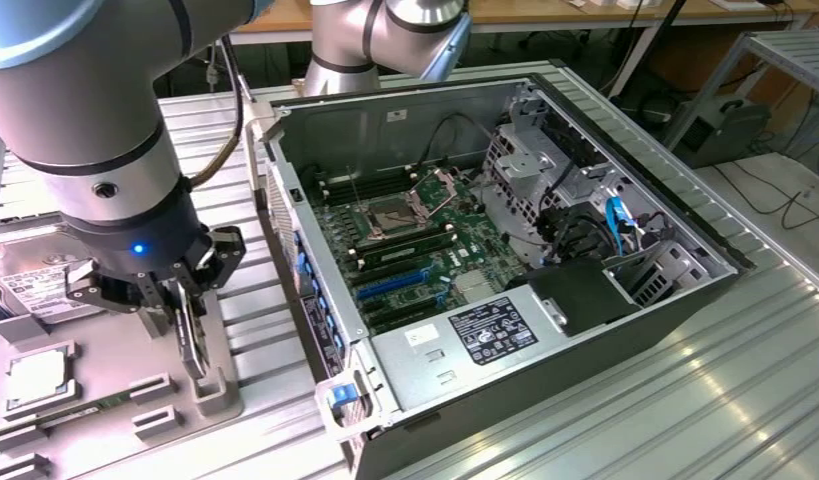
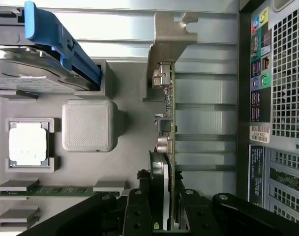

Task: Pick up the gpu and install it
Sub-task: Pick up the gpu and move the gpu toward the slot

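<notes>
The gpu (image 1: 192, 345) stands on edge in a slot of the grey holder tray (image 1: 216, 395), at the exterior view's left beside the open computer case (image 1: 676, 290). In the wrist view the gpu (image 2: 169, 105) appears edge-on, its silver end bracket (image 2: 166, 44) at the end far from me and a black cooler on one face. My gripper (image 1: 182, 312) is lowered over the card, and its black fingers (image 2: 139, 211) press both faces near the inner end. The gripper (image 2: 165, 219) is shut on the gpu. Blue expansion slots (image 1: 389, 285) lie on the motherboard inside the case.
The tray also holds a silver hard drive (image 1: 36, 280) with a blue carrier (image 2: 61, 46), a processor (image 2: 27, 143) and a green RAM stick (image 2: 56, 191). A grey block (image 2: 88, 125) rises beside the card. The case's rear panel (image 2: 277, 98) is close by.
</notes>
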Tool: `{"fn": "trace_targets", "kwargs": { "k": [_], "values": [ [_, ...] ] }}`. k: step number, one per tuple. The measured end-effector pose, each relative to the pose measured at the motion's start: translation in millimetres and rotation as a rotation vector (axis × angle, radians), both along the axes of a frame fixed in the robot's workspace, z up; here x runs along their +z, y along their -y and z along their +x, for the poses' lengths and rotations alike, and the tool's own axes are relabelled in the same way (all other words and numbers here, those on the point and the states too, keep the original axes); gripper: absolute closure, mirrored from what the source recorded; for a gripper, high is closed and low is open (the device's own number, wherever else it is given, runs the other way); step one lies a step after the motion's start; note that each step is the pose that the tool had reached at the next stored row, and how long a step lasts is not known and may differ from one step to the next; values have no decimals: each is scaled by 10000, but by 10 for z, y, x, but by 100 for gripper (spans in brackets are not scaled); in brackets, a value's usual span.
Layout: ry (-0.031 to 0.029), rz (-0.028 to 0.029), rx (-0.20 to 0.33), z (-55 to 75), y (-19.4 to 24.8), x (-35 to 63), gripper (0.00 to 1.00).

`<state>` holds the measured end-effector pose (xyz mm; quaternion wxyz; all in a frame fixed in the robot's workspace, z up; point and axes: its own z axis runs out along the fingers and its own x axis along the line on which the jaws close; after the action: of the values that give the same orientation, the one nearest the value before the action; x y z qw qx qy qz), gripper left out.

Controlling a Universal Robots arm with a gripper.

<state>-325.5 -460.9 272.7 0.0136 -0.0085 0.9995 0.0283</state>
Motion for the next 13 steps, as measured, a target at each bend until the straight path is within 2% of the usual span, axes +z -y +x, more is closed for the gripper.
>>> {"fn": "trace_targets", "kwargs": {
  "k": [13],
  "values": [
    [0,0,0,0,0,253,72]
  ]
}}
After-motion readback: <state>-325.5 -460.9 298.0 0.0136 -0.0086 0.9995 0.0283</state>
